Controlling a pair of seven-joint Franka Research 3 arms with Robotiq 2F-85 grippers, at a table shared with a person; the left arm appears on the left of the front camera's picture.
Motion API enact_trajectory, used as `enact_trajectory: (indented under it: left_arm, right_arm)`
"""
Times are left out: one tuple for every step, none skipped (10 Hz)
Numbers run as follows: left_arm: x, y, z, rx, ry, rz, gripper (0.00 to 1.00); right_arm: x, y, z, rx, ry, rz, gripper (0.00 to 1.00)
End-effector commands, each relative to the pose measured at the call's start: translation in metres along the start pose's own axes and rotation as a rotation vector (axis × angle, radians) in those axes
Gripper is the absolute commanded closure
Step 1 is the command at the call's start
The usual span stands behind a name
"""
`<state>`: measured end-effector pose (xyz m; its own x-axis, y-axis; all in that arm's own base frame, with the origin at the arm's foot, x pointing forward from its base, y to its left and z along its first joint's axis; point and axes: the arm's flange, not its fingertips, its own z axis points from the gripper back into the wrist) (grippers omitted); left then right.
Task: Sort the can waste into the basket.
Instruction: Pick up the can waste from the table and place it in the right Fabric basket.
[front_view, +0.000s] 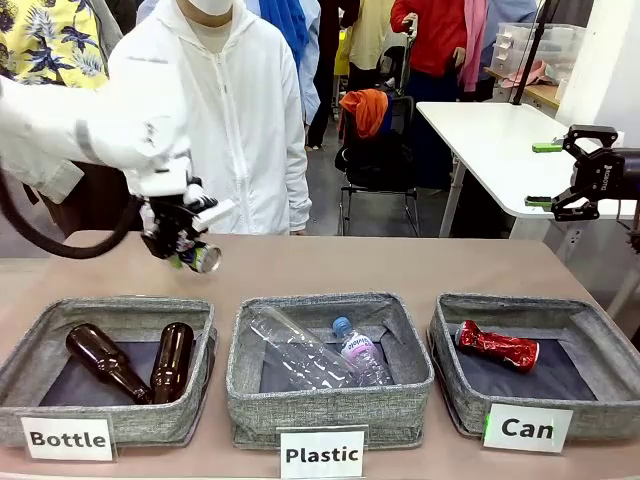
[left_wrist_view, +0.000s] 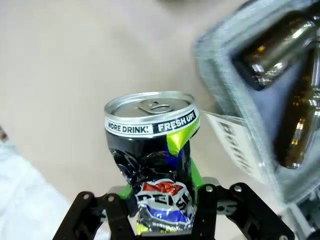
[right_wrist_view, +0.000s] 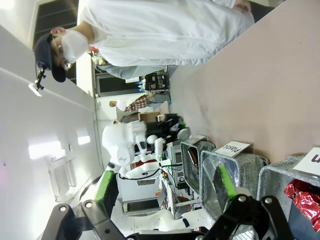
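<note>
Dark printed can (left_wrist_view: 154, 165) clamped in left hand (front_view: 190, 250) above table, right hand (front_view: 548, 174) open, away from basket (front_view: 600, 330)

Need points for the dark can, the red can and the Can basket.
dark can (left_wrist_view: 150, 107): left wrist view, on its silver top end.
red can (front_view: 497, 347): front view, middle of the crushed body.
Can basket (front_view: 600, 415): front view, on the grey front wall right of the card.

dark can (left_wrist_view: 150, 165): dented glossy metal | basket (front_view: 600, 330): grey woven cloth, matt
</note>
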<state>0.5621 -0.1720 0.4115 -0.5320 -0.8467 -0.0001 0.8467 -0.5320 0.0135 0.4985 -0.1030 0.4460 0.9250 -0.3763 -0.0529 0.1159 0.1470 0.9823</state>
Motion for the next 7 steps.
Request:
enact_trajectory:
  left_arm:
    - [0.032,-0.067,0.041,0.033,-0.074,0.121,1.00]
    - [0.047,-0.086,0.043,0.004,-0.095,0.236,1.00]
    - [0.057,-0.107,0.041,0.007,-0.137,0.285,1.00]
    - [0.063,-0.131,0.038,0.042,-0.198,0.343,1.00]
    - [0.066,-0.158,0.030,0.100,-0.253,0.424,1.00]
    - [0.065,-0.173,0.022,0.125,-0.268,0.456,1.00]
    - [0.053,-0.174,0.018,0.136,-0.253,0.500,1.00]
  right_arm:
    - [0.002,0.004,0.001,-0.001,0.010,0.000,0.00]
    - [0.002,0.004,0.001,-0.001,0.010,0.000,0.00]
    - [0.002,0.004,0.001,-0.001,0.010,0.000,0.00]
    - [0.002,0.004,0.001,-0.001,0.010,0.000,0.00]
    - [0.002,0.004,0.001,-0.001,0.010,0.000,0.00]
    - [0.002,0.004,0.001,-0.001,0.010,0.000,0.00]
    - [0.002,0.004,0.001,-0.001,0.010,0.000,0.00]
